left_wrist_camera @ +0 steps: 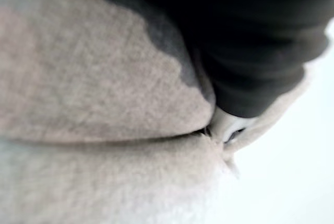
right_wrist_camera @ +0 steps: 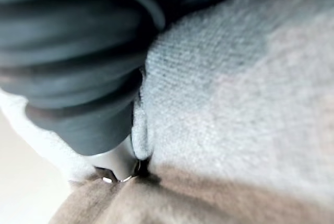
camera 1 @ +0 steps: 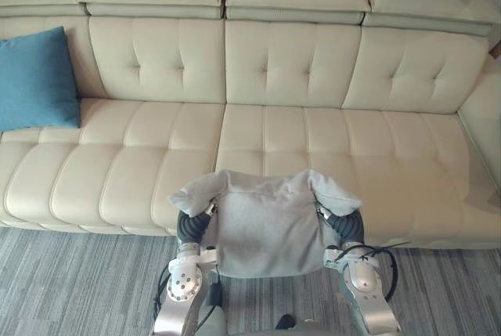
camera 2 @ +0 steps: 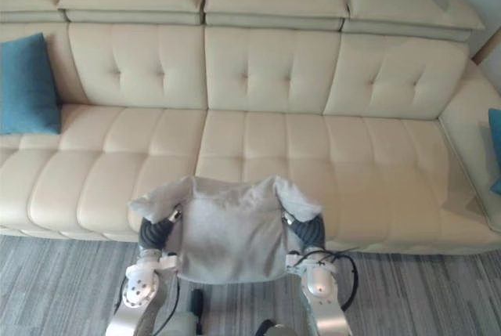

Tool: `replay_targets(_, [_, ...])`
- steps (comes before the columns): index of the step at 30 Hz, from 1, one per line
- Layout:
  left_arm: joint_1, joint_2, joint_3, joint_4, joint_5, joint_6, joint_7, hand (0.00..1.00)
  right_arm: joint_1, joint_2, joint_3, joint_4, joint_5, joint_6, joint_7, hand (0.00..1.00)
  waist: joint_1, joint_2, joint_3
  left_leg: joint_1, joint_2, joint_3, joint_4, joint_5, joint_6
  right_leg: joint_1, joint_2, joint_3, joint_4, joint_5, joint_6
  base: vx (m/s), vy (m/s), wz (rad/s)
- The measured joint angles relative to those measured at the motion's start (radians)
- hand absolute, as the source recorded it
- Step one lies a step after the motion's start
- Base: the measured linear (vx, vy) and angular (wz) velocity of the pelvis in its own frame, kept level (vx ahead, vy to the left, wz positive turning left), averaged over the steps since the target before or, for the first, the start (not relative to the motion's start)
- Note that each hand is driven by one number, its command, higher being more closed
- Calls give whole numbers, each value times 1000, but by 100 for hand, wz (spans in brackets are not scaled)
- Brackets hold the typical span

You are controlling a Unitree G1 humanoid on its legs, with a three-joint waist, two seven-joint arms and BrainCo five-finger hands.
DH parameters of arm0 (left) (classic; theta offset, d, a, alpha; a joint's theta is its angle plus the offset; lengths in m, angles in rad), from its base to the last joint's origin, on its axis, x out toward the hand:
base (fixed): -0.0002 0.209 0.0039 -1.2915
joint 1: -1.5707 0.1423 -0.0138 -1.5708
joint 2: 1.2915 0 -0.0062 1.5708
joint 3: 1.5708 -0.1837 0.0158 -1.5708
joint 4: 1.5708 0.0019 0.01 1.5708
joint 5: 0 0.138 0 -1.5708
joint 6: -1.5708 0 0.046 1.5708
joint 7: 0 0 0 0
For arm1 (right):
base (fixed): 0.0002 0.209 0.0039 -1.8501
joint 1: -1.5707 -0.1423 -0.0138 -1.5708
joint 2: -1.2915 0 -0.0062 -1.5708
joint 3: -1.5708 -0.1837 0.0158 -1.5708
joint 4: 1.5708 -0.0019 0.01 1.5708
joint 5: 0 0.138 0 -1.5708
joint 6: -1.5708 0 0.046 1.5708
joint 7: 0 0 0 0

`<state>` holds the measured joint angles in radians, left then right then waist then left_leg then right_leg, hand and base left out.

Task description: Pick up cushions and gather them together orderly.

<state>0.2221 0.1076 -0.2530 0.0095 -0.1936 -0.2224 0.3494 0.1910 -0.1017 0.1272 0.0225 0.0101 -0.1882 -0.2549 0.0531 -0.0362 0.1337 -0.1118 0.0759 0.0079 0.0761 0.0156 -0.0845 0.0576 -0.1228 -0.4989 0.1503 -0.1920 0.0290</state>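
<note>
A light grey cushion (camera 1: 266, 222) hangs in front of the sofa's seat edge, squeezed between my two hands. My left hand (camera 1: 190, 226) presses its left side and my right hand (camera 1: 348, 226) its right side, both with the dark ribbed covers showing and the fingers buried in the fabric. In the left wrist view the cover (left_wrist_camera: 250, 41) sinks into the grey cushion (left_wrist_camera: 104, 104). The right wrist view has the same: cover (right_wrist_camera: 73, 62) against cushion (right_wrist_camera: 235, 104). A blue cushion (camera 1: 35, 77) leans on the sofa's far left backrest. Another blue cushion (camera 2: 495, 148) peeks in at the far right.
The wide cream leather sofa (camera 1: 258, 77) spans the view, its middle seats (camera 1: 266, 136) bare. Its right end finishes in an armrest. Grey striped carpet (camera 1: 70, 281) lies in front of the sofa.
</note>
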Motion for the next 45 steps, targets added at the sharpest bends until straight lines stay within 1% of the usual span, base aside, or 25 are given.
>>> replay_targets(4, [-19,2,-12,3,-5,2,-5,100,-25,-20,-7,17,0,0,-10,100,-9,3,-2,-114,-1,32,129,-17,16,-7,-15,-70,2,4,-1,-40,63,54])
replay_targets(7, [-21,0,-24,8,-7,3,-4,100,-72,-21,-12,75,1,6,-35,100,-3,11,-6,-135,29,196,150,-82,96,1,-32,-112,3,12,-1,-66,94,32])
replay_targets(8, [-22,0,-25,9,-7,3,-4,100,-71,-19,-14,73,1,6,-37,100,-5,11,-6,-140,43,237,169,-98,105,3,-37,-120,3,15,1,-45,157,54])
replay_targets(9, [-28,-2,-43,12,-8,3,-4,100,-70,-19,-31,72,1,7,-47,100,-21,25,-9,-155,99,311,228,-116,119,14,-52,-152,3,19,9,-5,148,56])
replay_targets(10, [-29,-8,-58,18,-12,3,-4,100,-68,-19,-47,72,1,10,-51,100,-23,41,-20,-149,116,315,224,-96,75,18,-55,-157,2,28,25,26,242,58])
replay_targets(11, [-36,-11,-72,26,-18,3,-4,100,-68,-18,-59,72,1,13,-59,100,-25,43,-22,-149,95,316,221,-94,53,18,-77,-160,6,34,36,62,304,24])
replay_targets(14, [-48,-9,-97,44,-25,3,-7,100,-66,-15,-87,72,1,15,-61,100,-36,38,-21,-144,14,313,221,-144,88,-7,-184,-167,117,20,55,92,364,28])
replay_targets(15, [-51,-6,-100,65,-25,3,-10,100,-66,-16,-87,77,1,29,-61,100,-44,40,-20,-121,-20,320,220,-163,114,-68,-271,-139,305,19,27,77,270,11])
replay_targets(17, [-49,24,-94,75,-25,5,-12,100,-69,-1,-78,106,0,38,-53,100,-42,39,-15,-70,-36,332,222,-193,140,-180,-354,-66,576,55,-152,126,288,-4])
replay_targets(19, [-43,50,-79,75,-25,6,-13,100,-71,26,-67,136,1,40,-39,100,-46,41,-15,-29,-35,329,209,-206,140,-271,-299,45,700,6,-87,164,225,-5])
replay_targets(22, [-43,57,-71,73,-25,7,-23,100,-73,21,-61,149,6,40,-27,100,-54,39,-15,11,-58,318,138,-197,134,-342,-174,114,607,-44,-5,182,112,11])
replay_targets(23, [-45,56,-72,73,-25,13,-28,100,-75,17,-65,149,10,40,-27,100,-56,41,-14,40,-80,309,84,-176,138,-347,-120,114,474,-43,-4,200,57,16])
replay_targets(24, [-46,56,-72,73,-25,14,-29,100,-75,15,-66,149,10,40,-27,100,-58,41,-14,49,-85,308,73,-165,141,-348,-105,114,433,-40,-2,227,23,33])
replay_targets(25, [-47,56,-75,73,-25,17,-32,100,-75,12,-67,149,11,40,-27,100,-72,39,-16,64,-98,304,57,-153,147,-344,-55,126,281,0,-3,293,-49,55])
replay_targets(26, [-56,57,-82,74,-24,22,-32,100,-72,14,-69,149,11,40,-33,100,-78,18,-20,61,-126,281,75,-157,143,-336,-36,156,168,94,-40,303,-88,78])
replay_targets(27, [-65,43,-88,85,-25,24,-33,100,-73,12,-76,152,11,40,-33,100,-90,23,-15,62,-130,259,90,-168,133,-331,-34,173,159,127,-62,269,-102,59])
replay_targets(28, [-65,35,-90,86,-24,27,-33,100,-73,7,-79,153,11,40,-33,100,-90,32,-18,58,-123,252,97,-171,128,-327,-28,173,152,133,-57,249,-81,45])
replay_targets(30, [-69,34,-96,82,-24,25,-45,100,-74,-1,-86,150,12,40,-31,100,-87,51,-18,29,-84,222,159,-208,79,-276,10,142,75,134,-56,270,-84,32])
replay_targets(33, [-74,31,-97,100,-24,25,-69,100,-57,-6,-89,138,34,40,-30,100,-82,52,-7,-64,-5,223,469,-248,31,-158,58,122,-26,138,-63,245,-120,18])
replay_targets(35, [-66,24,-98,106,-25,26,-73,100,-46,-16,-89,104,35,39,-30,100,-59,60,2,-109,39,225,611,-283,30,-100,71,146,-58,135,-67,187,-17,-41])
replay_targets(39, [-67,23,-97,106,-24,26,-76,100,-64,-16,-89,72,35,35,-30,100,-47,69,0,-164,47,57,455,-302,26,-96,70,228,-85,148,-47,133,134,-64])
replay_targets(40, [-66,23,-97,105,-24,26,-76,100,-65,-20,-89,71,36,33,-30,100,-45,79,-2,-139,49,-22,300,-221,5,-100,76,259,-85,149,-25,136,245,-68])
replay_targets(41, [-72,29,-97,107,-24,29,-76,100,-67,-15,-89,78,37,35,-30,100,-45,73,8,-122,42,-34,265,-169,-9,-94,76,292,-88,150,-1,178,296,-55])
replay_targets(43, [-77,39,-100,100,-24,31,-76,100,-50,8,-90,67,37,33,-31,100,-54,38,8,-97,6,14,224,-156,13,-100,27,320,-100,154,15,172,254,-29])
replay_targets(45, [-68,40,-101,91,-23,31,-76,100,-50,15,-93,67,36,34,-31,100,-48,37,7,-82,-14,42,219,-155,14,-99,4,347,-101,154,22,103,168,-29])
